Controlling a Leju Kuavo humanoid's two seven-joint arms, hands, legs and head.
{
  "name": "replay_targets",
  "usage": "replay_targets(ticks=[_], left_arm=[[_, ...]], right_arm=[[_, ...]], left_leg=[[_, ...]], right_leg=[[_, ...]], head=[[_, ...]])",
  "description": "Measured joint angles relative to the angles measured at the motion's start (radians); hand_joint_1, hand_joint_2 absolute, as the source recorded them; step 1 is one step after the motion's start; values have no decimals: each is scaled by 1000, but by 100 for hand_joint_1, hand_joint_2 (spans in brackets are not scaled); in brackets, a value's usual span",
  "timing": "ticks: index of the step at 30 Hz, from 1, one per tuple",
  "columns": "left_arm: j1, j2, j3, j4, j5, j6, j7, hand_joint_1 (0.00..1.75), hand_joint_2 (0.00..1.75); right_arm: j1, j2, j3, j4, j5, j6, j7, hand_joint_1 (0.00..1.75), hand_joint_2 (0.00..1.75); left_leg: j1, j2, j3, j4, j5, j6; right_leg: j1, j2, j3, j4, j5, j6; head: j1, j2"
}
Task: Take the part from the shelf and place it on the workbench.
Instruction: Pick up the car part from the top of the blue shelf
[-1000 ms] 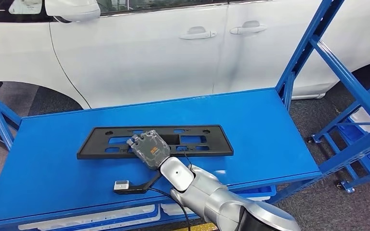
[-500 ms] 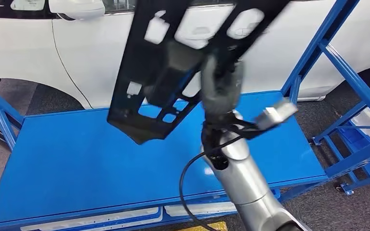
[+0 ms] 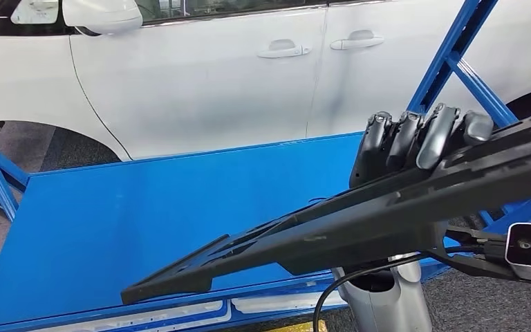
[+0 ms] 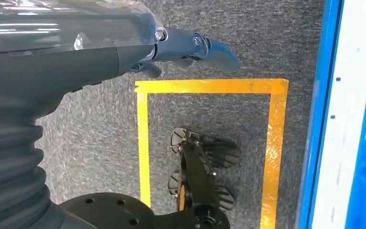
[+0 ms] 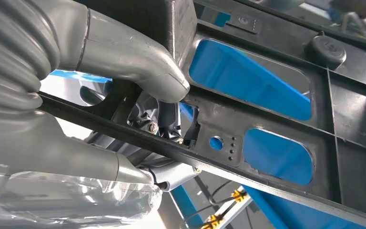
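The part is a long black plastic plate with rectangular cut-outs. My right hand holds it in the air above the blue shelf, close to the head camera. It runs nearly edge-on, slanting from lower left up to the right. Dark fingers curl over its upper edge. In the right wrist view the grey thumb presses against the part, with blue shelf showing through the holes. My left hand hangs over the floor with its fingers apart and nothing in them.
A white car stands just behind the shelf. Blue shelf uprights rise at the right. On the grey floor beneath the left hand is a square of yellow tape. The shelf edge runs alongside.
The part lay flat on the shelf under my right hand a second ago. It was lifted off, swung upright, and now hangs nearly edge-on close to the camera.
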Motion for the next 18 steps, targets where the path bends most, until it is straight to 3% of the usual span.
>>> replay_targets(ticks=[3,5,6,8,10,14,15,16,18], left_arm=[[-1,2,0,0,-4,0,5,0,175],[0,3,0,0,-7,-2,8,0,175],[0,3,0,0,-8,-3,9,0,175],[-2,4,0,0,-8,-3,10,0,175],[-4,6,0,0,-9,-3,10,0,175],[-7,8,0,0,-10,-5,13,0,175],[-8,7,0,0,-12,-5,15,0,175],[-9,7,0,0,-14,-5,17,0,175],[-12,6,0,0,-17,-5,21,0,175]], right_arm=[[20,-5,19,-6,-2,21,0,175,175],[38,-10,35,-6,-3,31,0,175,175],[45,-13,41,-6,-3,35,0,175,175],[52,-19,52,-6,-3,40,0,175,175],[55,-23,59,-7,-4,42,0,175,175],[54,-34,65,-7,-4,41,1,175,175],[51,-38,66,-7,-4,37,2,175,175],[48,-44,66,-6,-3,31,3,175,175],[39,-57,67,-3,-2,14,3,175,175]], left_leg=[[3,1,-65,169,-103,-12],[3,1,-87,242,-127,-14],[3,1,-70,219,-110,-12],[1,0,11,80,-52,-1],[-5,0,68,-28,-17,11],[-7,3,64,-53,10,32],[-5,5,58,-58,22,39],[-2,8,49,-62,34,44],[-2,10,23,-61,53,49]], right_leg=[[0,-4,-6,-2,6,-8],[1,-5,-13,1,9,-9],[2,-5,-16,3,10,-8],[3,-4,-20,6,14,-5],[5,-4,-22,8,20,3],[5,-3,-30,10,29,28],[6,-2,-40,28,9,33],[5,-1,-56,66,-29,38],[0,-2,-96,191,-123,47]], head=[[0,0],[0,0],[0,0],[0,0],[0,0],[0,0],[0,0],[0,0],[0,0]])
